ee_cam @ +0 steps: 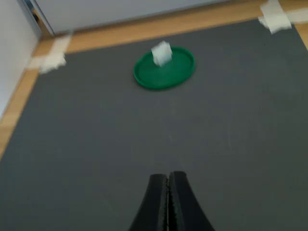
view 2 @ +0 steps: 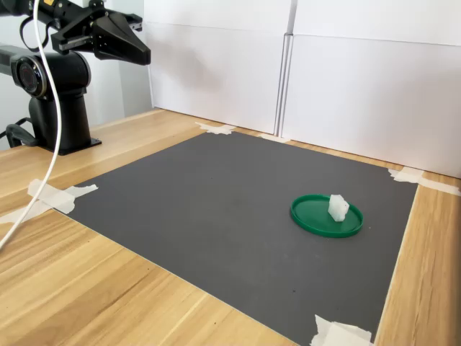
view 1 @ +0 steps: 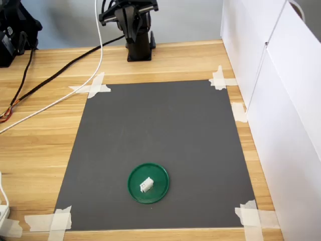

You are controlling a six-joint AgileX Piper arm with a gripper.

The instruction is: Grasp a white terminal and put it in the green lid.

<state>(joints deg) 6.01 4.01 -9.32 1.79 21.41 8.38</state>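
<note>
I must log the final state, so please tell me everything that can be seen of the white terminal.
The white terminal is a tiny white plastic block, roughly rectangular, with small ridges just visible in the first exterior view; finer detail is too small to tell. It rests inside the green lid, touching its floor, slightly off centre. In the second exterior view it looks taller than the lid's low rim. Nothing else touches it: the gripper is shut, empty and far away beyond the dark mat.
</note>
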